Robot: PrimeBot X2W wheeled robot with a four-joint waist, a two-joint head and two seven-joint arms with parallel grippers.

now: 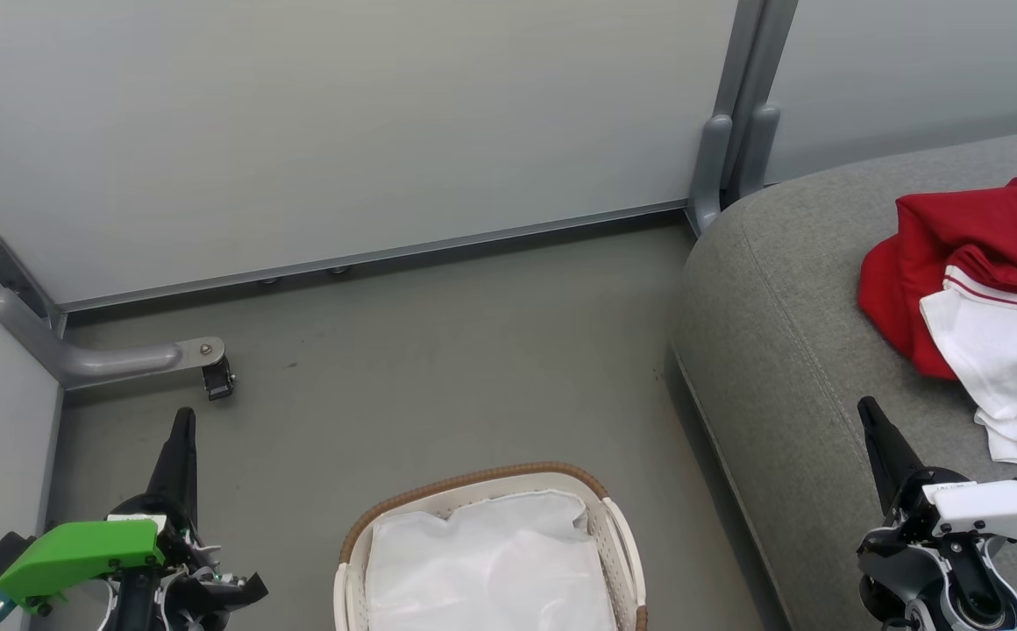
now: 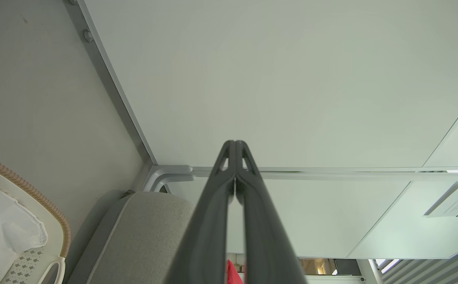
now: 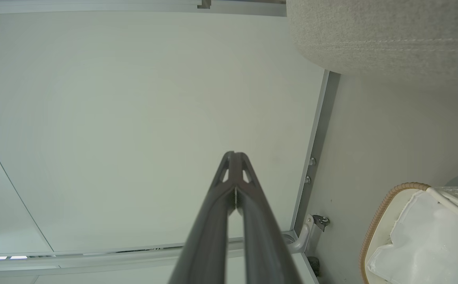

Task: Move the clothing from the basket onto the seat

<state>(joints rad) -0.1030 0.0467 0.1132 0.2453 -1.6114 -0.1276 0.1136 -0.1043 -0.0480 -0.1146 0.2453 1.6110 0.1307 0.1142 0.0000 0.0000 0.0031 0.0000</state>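
Observation:
The red clothing (image 1: 956, 254), with its white red-striped part (image 1: 1008, 359), lies heaped on the grey seat (image 1: 780, 333) at the right. The cream basket (image 1: 473, 491) with a brown rim stands on the floor at the bottom centre, holding just a white plastic liner (image 1: 491, 561). My left gripper (image 1: 182, 416) is shut and empty, left of the basket, its tips touching in the left wrist view (image 2: 235, 144). My right gripper (image 1: 866, 405) is shut and empty over the seat's front edge, short of the clothing; its tips also meet in the right wrist view (image 3: 235, 154).
Pale partition panels (image 1: 342, 131) close off the back and left. A grey metal foot with a caster (image 1: 215, 377) juts onto the floor near my left gripper. A grey post (image 1: 736, 114) stands at the seat's rounded corner. Bare floor (image 1: 438, 368) lies between basket and wall.

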